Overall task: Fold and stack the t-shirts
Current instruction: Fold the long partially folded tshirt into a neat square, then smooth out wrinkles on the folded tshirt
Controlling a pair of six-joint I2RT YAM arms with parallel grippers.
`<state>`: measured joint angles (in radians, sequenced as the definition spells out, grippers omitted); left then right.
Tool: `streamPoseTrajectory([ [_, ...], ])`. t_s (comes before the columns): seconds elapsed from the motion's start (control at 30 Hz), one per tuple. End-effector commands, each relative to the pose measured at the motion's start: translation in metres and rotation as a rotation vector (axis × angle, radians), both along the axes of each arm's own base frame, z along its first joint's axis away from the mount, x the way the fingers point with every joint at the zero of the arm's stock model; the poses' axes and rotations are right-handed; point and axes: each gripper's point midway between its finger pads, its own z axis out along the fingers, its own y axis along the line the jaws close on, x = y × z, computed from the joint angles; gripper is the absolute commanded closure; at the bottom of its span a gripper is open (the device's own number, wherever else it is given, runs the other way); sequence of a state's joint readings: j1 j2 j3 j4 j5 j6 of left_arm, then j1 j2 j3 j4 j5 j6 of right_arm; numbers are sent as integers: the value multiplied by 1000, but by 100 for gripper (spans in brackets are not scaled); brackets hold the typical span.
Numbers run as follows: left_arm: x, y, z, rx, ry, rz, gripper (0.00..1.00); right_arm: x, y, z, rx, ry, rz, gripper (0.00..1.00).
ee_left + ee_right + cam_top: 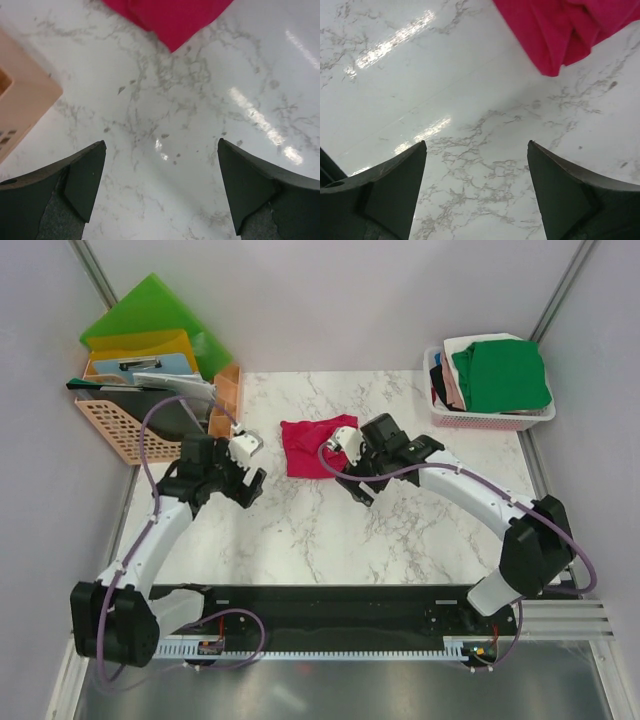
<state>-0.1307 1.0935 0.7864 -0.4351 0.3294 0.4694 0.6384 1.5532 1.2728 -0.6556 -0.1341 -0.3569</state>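
Left gripper: it is standing wide open and holding nothing, hanging over the bare tabletop, near one corner of the crimson-pink t-shirt.
Right gripper: it is also gaping wide with nothing between the jaws, and the rumpled edge of the shirt is lying just ahead of it.
Place of the shirt: it is lying crumpled and not yet folded near the middle of the tabletop, between the two grippers.
Risk, layers: the cloth is bunching in several folds, so a pinch may take only the top layer, or too many, and the fold would then come out crooked.
Risk, sliding: the tabletop is looking smooth, so a pull from one side may drag the whole shirt instead of spreading it.
Risk, bumping: the peach box is standing close to the left gripper, and a wide swing may knock it.
Count, grippers: two.
Count, t-shirts: one on the tabletop. In the pink basket four are showing: green t-shirt, white t-shirt, beige-pink t-shirt and black t-shirt. More may be hiding beneath.
Count, folders: one green folder, one yellow folder and one light blue clipboard.
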Motion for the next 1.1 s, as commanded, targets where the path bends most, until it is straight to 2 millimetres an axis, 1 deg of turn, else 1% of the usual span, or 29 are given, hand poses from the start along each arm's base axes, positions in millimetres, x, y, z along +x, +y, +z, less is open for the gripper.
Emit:
streamPoseTrajectory([
  [0.0,6,-45,21,-92,63,-159,0,-9,19,-8,74,82,43,12],
  [0.03,5,-51,19,-109,99,-180,0,-2,22,-6,68,68,43,14],
  [0.07,11,-60,30,-138,101,-207,0,6,21,-8,45,55,32,15],
  [0.1,15,-64,26,-148,130,-212,0,11,22,-18,19,67,30,16],
  [0.13,19,-68,14,-150,179,-217,0,21,25,-12,15,36,34,18],
  [0.2,29,-71,7,-136,198,-214,0,35,28,-14,-6,11,23,18],
  [0.23,31,-74,3,-128,205,-219,0,48,31,-4,4,-31,13,18],
  [0.27,37,-75,-6,-110,219,-210,0,58,31,-1,2,-52,-1,19],
  [0.33,45,-75,-15,-87,217,-192,0,80,34,-1,-11,-68,-24,20],
  [0.37,50,-75,-22,-81,220,-186,0,86,35,-11,-24,-51,-27,20],
  [0.4,53,-75,-27,-79,229,-174,0,93,35,-11,-29,-58,-38,21],
  [0.43,57,-76,-28,-75,231,-172,0,104,36,-3,-19,-82,-52,22],
  [0.47,58,-75,-35,-71,249,-168,0,111,36,-2,-22,-92,-58,23],
  [0.5,59,-77,-36,-74,256,-169,1,117,35,-9,-39,-91,-68,24],
  [0.53,59,-77,-37,-77,261,-169,1,128,36,-3,-41,-117,-86,25],
  [0.57,58,-78,-37,-84,263,-170,1,135,34,-13,-61,-109,-91,26],
  [0.6,57,-79,-36,-87,259,-174,1,140,32,-15,-71,-112,-99,27],
  [0.63,56,-78,-36,-87,256,-174,1,148,31,-11,-73,-131,-109,27],
  [0.67,56,-79,-35,-85,251,-175,1,154,29,-13,-84,-137,-119,28],
  [0.7,56,-78,-32,-82,240,-175,1,157,30,-20,-98,-132,-117,34],
  [0.73,55,-76,-35,-73,243,-172,1,162,32,-14,-88,-146,-117,36],
  [0.8,54,-74,-38,-59,243,-171,1,168,36,-11,-67,-152,-127,39],
  [0.83,52,-72,-42,-52,251,-168,1,174,41,0,-46,-174,-132,39],
  [0.87,50,-71,-46,-47,256,-170,1,181,46,4,-38,-182,-135,39],
  [0.9,51,-71,-46,-45,255,-170,1,178,45,-11,-61,-148,-130,39],
  [0.93,49,-70,-50,-40,263,-168,1,188,49,2,-46,-174,-133,40],
  [0.97,48,-70,-50,-40,263,-168,1,189,51,-10,-61,-154,-131,41],
  [1.03,45,-68,-54,-32,270,-164,1,190,51,-10,-61,-150,-130,41],
  [1.07,45,-67,-51,-31,256,-167,1,191,52,-9,-57,-156,-133,43],
])
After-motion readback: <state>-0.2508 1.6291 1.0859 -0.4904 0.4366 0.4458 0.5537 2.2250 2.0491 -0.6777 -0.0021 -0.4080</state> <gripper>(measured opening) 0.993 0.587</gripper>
